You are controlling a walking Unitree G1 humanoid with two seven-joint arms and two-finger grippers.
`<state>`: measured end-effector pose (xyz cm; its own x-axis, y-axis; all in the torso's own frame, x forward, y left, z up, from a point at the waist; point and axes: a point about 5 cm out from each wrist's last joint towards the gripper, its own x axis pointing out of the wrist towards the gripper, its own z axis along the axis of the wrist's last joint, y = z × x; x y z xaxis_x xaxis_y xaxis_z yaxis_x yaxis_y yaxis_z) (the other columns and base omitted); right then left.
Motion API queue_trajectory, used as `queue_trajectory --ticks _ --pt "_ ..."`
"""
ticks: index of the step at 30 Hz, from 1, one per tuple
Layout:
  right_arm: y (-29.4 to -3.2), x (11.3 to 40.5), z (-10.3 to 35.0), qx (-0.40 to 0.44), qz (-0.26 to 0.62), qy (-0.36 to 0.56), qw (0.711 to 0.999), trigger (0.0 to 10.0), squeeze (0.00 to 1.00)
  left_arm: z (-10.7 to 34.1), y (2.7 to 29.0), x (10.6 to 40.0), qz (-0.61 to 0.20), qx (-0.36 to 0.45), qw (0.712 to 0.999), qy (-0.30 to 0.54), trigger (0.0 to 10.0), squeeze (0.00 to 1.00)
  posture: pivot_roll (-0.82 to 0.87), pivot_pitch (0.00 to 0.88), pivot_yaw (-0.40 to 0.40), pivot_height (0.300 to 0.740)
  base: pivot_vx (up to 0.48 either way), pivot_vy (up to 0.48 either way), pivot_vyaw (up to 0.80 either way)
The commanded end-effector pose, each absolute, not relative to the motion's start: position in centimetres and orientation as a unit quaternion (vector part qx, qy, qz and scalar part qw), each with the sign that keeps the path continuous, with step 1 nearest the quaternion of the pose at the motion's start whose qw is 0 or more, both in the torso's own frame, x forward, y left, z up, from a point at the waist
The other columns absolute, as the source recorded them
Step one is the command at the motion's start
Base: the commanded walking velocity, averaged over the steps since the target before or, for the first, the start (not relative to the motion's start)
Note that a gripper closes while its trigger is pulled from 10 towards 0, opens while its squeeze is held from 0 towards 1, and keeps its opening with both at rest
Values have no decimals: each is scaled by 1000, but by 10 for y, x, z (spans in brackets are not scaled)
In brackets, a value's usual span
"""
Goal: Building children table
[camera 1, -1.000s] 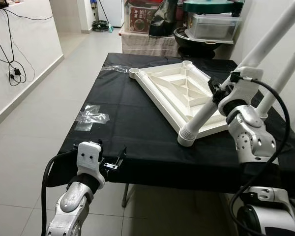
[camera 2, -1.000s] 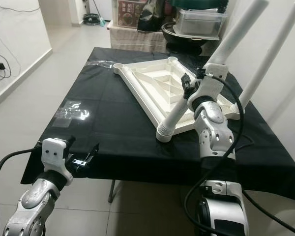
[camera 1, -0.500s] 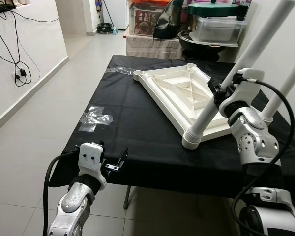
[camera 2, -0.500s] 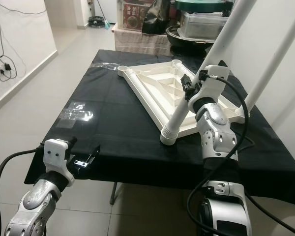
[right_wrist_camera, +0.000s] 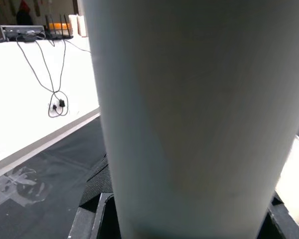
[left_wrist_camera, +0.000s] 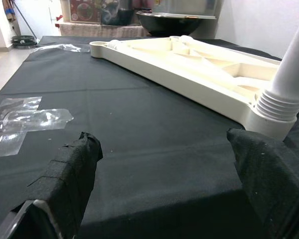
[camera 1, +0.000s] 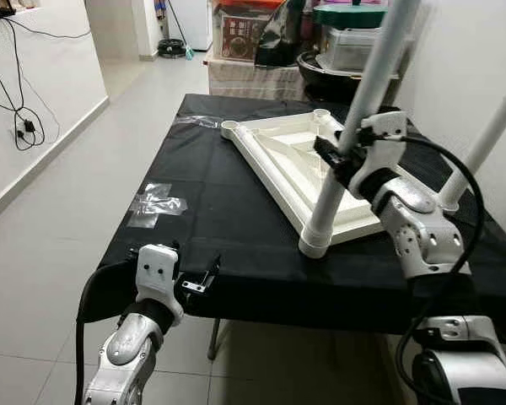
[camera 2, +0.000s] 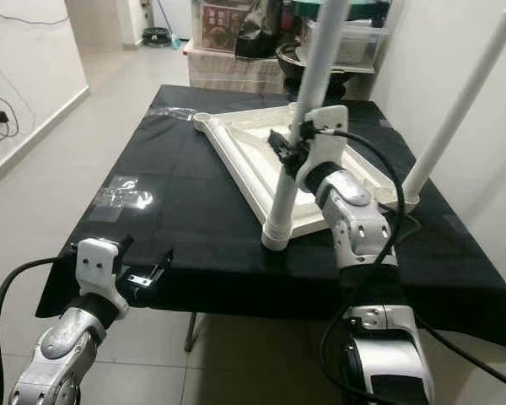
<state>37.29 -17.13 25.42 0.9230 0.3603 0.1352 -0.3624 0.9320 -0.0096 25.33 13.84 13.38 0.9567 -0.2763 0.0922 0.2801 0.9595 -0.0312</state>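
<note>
- The tabletop (camera 1: 295, 164) and leg (camera 1: 341, 152) looked smooth white plastic.
- The tablecloth (camera 1: 211, 219) was matt black cloth.
- The tape (camera 1: 156, 202) was clear, glossy.

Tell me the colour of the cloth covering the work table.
Black; the cloth shows best in the left eye view.

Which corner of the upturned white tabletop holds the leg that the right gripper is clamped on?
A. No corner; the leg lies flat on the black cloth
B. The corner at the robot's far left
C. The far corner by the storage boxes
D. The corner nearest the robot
D. The right gripper is shut on the white table leg, whose ribbed base stands in the corner of the upturned tabletop nearest the robot.
</note>
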Motion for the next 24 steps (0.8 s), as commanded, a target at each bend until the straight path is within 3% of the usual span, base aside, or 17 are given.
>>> queue_trajectory --ticks 1,8,14,19,20,22,23,24 --pt "-161 374 242 22 210 -38 977 0 0 131 137 253 -140 -23 989 -40 10000 0 61 0 -92 740 0 0 0" --pt "-152 379 240 61 259 -37 963 0 0 129 137 252 -139 -23 989 -38 10000 0 70 0 -102 740 0 0 0" --pt "-159 384 225 49 227 -5 973 0 0 129 138 251 -137 -22 990 -37 10000 0 73 0 -105 740 0 0 0" --pt "-161 386 208 17 172 33 984 0 0 128 138 250 -138 -22 990 -35 10000 0 73 0 -104 740 0 0 0" --pt "-165 387 200 8 114 49 992 0 0 128 138 251 -138 -21 990 -35 10000 0 73 0 -104 740 0 0 0" --pt "-165 387 200 8 114 49 992 0 0 128 138 251 -138 -21 990 -35 10000 0 73 0 -104 740 0 0 0" --pt "-169 387 191 1 59 60 996 0 0 129 137 251 -138 -21 989 -36 10000 0 75 0 -104 740 0 0 0" --pt "-169 387 191 1 59 60 996 0 0 129 137 251 -138 -21 989 -36 10000 0 75 0 -104 740 0 0 0"
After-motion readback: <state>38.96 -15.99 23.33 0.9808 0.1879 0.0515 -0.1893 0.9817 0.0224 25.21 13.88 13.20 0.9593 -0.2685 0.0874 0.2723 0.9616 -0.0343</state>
